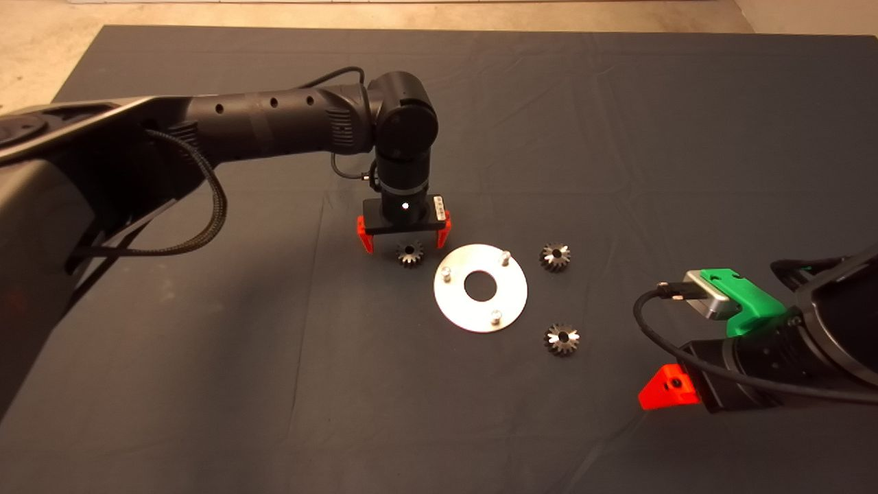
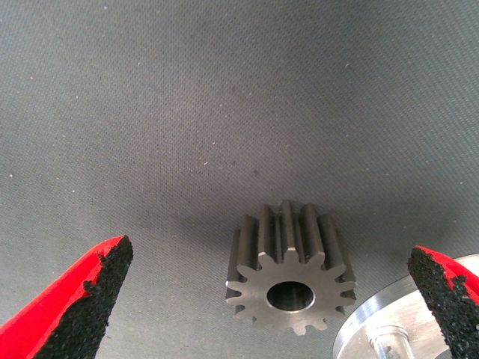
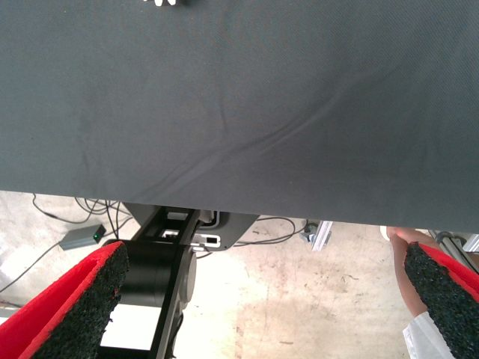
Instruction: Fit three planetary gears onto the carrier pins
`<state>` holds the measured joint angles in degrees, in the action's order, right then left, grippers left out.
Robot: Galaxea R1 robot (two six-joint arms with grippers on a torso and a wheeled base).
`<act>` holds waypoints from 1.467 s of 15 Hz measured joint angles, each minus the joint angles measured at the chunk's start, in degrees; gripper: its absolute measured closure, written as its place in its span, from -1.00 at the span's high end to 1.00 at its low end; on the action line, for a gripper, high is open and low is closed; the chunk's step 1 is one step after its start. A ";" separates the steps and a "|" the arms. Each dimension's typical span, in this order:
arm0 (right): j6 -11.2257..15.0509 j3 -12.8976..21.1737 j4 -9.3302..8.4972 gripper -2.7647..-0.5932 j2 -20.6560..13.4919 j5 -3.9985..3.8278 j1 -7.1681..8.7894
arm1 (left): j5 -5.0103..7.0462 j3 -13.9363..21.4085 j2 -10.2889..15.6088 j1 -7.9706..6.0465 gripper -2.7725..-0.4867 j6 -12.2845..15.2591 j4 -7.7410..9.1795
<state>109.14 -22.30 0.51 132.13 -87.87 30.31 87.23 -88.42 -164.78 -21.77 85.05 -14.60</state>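
left tool (image 1: 405, 237) hung open over a gear, nothing gripped.
the gear (image 1: 410, 254) sat on the mat (image 1: 617, 137) between the spread red fingers (image 2: 82, 299), just left of the silver disc (image 1: 481, 287); its three carrier pins (image 1: 505, 259) stood bare. two more planetary gears (image 1: 555, 256) lay right of the disc. right tool (image 3: 262, 314) waited open at the lower right edge.

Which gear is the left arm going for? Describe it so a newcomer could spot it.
Start at the silver carrier disc in the middle of the dark mat. Three planetary gears lie around it, none on a pin. The target gear is the lone one off the disc's left edge, between the open jaws of the left gripper; the other two gears sit to the right.
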 joint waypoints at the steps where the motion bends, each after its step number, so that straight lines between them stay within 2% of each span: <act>1: 0.00 0.00 0.01 0.99 0.00 0.00 0.00 | 0.01 0.00 0.00 0.00 0.90 -0.05 0.00; 8: 0.00 0.00 0.01 0.99 0.11 0.00 0.01 | -0.01 0.18 -0.33 0.02 0.55 -0.11 0.00; 10: 0.00 0.00 0.01 0.99 0.11 0.00 -0.01 | -0.02 0.18 -0.33 0.02 0.53 -0.11 0.00; 12: 0.00 0.00 0.00 0.99 0.11 0.00 0.00 | -0.02 0.20 -0.30 0.04 0.39 -0.11 0.00; 14: 0.00 0.00 0.01 0.99 0.11 0.00 0.01 | -0.02 0.35 -0.30 0.04 0.38 -0.09 0.00; 15: 0.00 0.00 0.00 0.99 0.11 0.00 0.01 | -0.02 0.35 -0.29 0.04 0.28 -0.11 0.00; 21: 0.00 0.00 0.01 0.99 0.11 0.00 0.00 | -0.02 0.35 0.01 0.06 0.14 -0.09 0.00; 22: 0.00 0.00 0.01 0.99 0.11 0.00 -0.01 | 0.00 0.35 0.04 0.06 0.07 -0.09 0.00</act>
<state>109.14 -22.30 0.52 132.24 -87.87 30.29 87.23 -88.06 -164.74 -21.71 84.97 -14.60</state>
